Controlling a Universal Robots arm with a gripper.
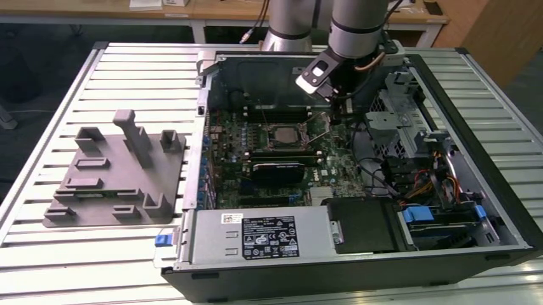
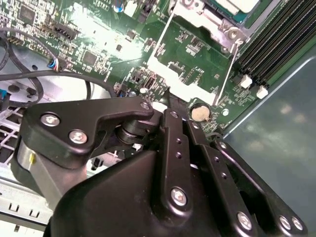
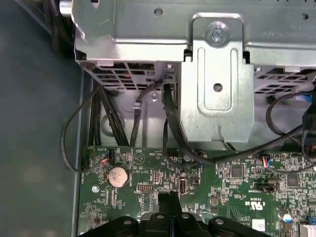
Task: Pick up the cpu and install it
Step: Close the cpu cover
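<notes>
Gripper (image 2: 165,93), entry one: black linkage closest to the lens in the second wrist view, jaws pressed together to a single point with nothing between them, poised over the green motherboard (image 2: 98,44) just beside the socket frame (image 2: 197,17); we cannot tell whether the tip touches the board. Entry two: the cpu (image 2: 237,4), a pale silver-white face at that view's edge, which we judge already seated inside the frame, apart from the gripper. Entry three: retention lever (image 2: 227,69), a thin wire rod along the frame's side, near the tip. Entry four: coin cell (image 2: 199,113) and black cables (image 3: 170,128), close by. We judge the work in hand to be securing the socket; it goes well if the closed tip bears only on the wire, travels slowly, and avoids the cell, the cables and the small board parts.
</notes>
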